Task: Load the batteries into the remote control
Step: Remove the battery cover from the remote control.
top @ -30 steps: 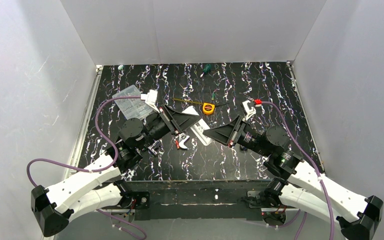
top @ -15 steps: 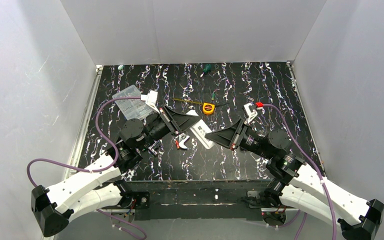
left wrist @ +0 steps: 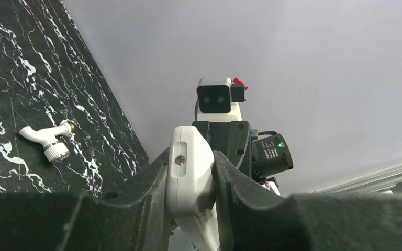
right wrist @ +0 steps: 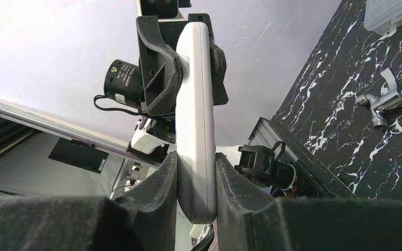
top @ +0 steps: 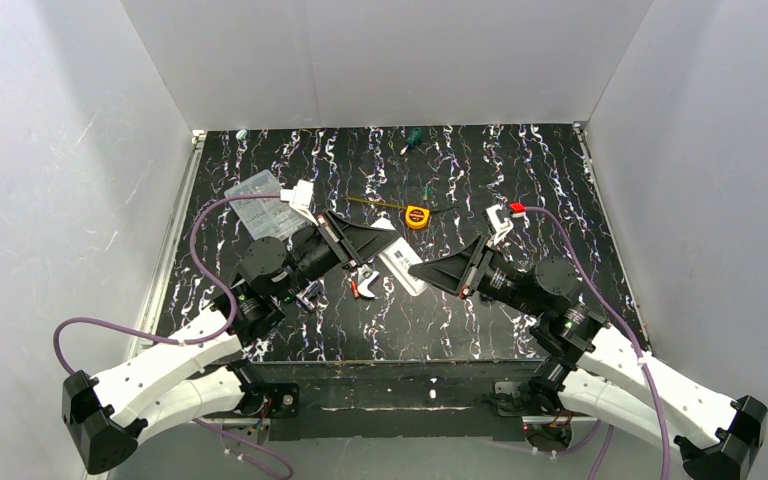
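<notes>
You have the left gripper (left wrist: 190,180) and the right gripper (right wrist: 196,183) each clamped on an opposite end of the white remote control (right wrist: 195,120), held between them over the black marbled table (top: 520,170), silver tap (right wrist: 382,104) just beside, yellow tape measure (top: 417,216) beyond, green screwdriver (top: 413,136) farthest.

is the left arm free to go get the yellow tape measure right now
Probably not yet. The left tool is shut on the remote control, which the right tool also clamps. The tape measure lies uncovered on the table just beyond them, so the arm would have to let go first.
</notes>
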